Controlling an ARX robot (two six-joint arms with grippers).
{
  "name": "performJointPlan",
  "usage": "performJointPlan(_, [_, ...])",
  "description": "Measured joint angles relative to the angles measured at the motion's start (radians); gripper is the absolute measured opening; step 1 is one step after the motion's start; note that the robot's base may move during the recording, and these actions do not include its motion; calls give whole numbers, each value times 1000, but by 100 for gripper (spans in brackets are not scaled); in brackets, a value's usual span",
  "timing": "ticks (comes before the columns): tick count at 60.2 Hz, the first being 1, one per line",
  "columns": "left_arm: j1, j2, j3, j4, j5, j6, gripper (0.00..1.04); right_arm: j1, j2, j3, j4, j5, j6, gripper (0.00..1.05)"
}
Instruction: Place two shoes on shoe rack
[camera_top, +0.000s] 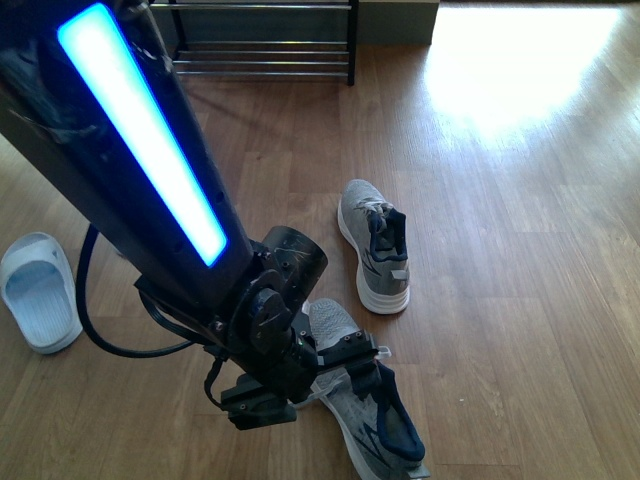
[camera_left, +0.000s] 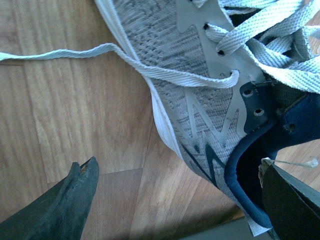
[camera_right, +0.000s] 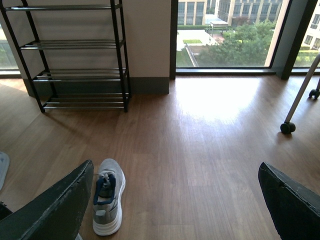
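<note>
Front view looks down on a wooden floor (camera_top: 500, 300) with the left arm (camera_top: 120, 200), lit by a blue strip, reaching down to the nearer sneaker (camera_top: 375, 415). The left gripper (camera_top: 310, 380) sits right over that shoe's lace area. The farther sneaker (camera_top: 375, 245) lies apart from it on the floor, toe pointing toward the shoe rack (camera_top: 262, 60), which stands well away at the far wall. 1 pale blue slipper (camera_top: 40, 290) rests on the floor off to the left.

In the left wrist view the left gripper (camera_left: 177, 167) has its jaws apart on either side of the nearer sneaker (camera_left: 200, 100): 1 finger (camera_left: 75, 200) is over bare floor outside the white sole, the other (camera_left: 290, 200) is by the navy collar. I cannot tell whether either finger touches the shoe. A loose lace (camera_left: 75, 52) trails across the boards.

The right wrist view shows the right gripper (camera_right: 175, 165) held above the floor with its jaws wide apart and only floor between them. The farther sneaker (camera_right: 107, 200) lies just beside 1 finger (camera_right: 55, 210). The shoe rack (camera_right: 75, 44) shows 4 tiers of rods, all bare, beside a large window (camera_right: 225, 30).
</note>
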Motion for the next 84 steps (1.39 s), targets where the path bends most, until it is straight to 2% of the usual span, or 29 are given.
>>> performJointPlan(13, [-19,63,113,-31,81,19,95,0,0,0,0,0,0,96])
performJointPlan(26, [-29,173,236,-133,56,49,95,0,0,0,0,0,0,96])
performJointPlan(33, [-30,194,275,-132,36,75,95,0,0,0,0,0,0,96])
performJointPlan(43, [-30,203,298,-143,-19,109,62,0,0,0,0,0,0,96])
performJointPlan(57, [-29,207,294,-134,-68,115,31,0,0,0,0,0,0,96])
performJointPlan(64, [-24,196,256,-101,-118,122,13,0,0,0,0,0,0,96])
performJointPlan(71, [-18,155,182,-62,-191,125,3,0,0,0,0,0,0,96])
performJointPlan(84, [77,-149,-155,121,-363,129,3,0,0,0,0,0,0,96])
